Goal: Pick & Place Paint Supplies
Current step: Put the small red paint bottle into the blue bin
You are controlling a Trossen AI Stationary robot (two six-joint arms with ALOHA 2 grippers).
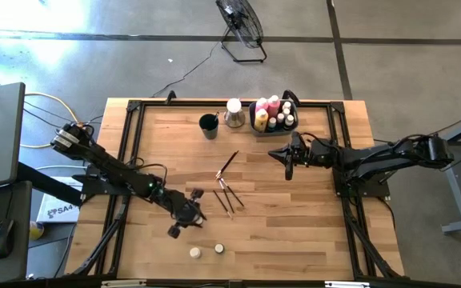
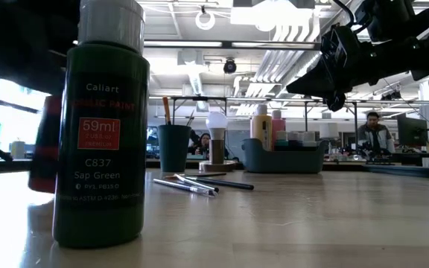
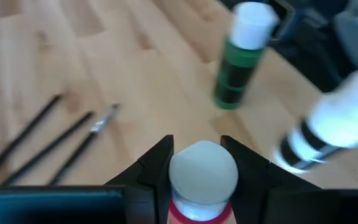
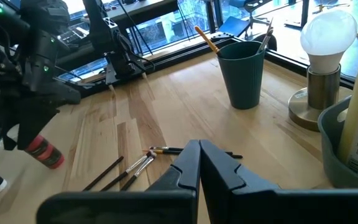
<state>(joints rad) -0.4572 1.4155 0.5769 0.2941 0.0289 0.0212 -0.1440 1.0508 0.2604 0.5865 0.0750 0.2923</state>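
Two dark robot arms work over a pale wooden table with a black frame. Toward the near left, the left gripper point(image 3: 194, 171) grasps a small red paint bottle point(image 3: 202, 186) by its rounded white cap, the dark fingers pressing both sides of it; in the right wrist view the bottle hangs tilted below the claw. To do this step well, the grip should probably stay square on the smooth cap, and the bottle should be carried level and slowly toward the grey-blue bin point(image 1: 272, 125) at the far edge, which already holds pink and yellow bottles. The right gripper point(image 1: 289, 163) hovers near the bin, its fingers clenched on nothing. Thin dark-handled brushes point(image 1: 227, 192) lie scattered mid-table, slender and easy to roll. Two tiny white-capped paint bottles sit near the front edge. A green plastic paint bottle point(image 2: 101, 126) with a grey-white cap stands upright close to the low camera. A dark round cup point(image 1: 208, 125) and a lamp with a frosted bulb point(image 1: 234, 112) stand beside the bin.
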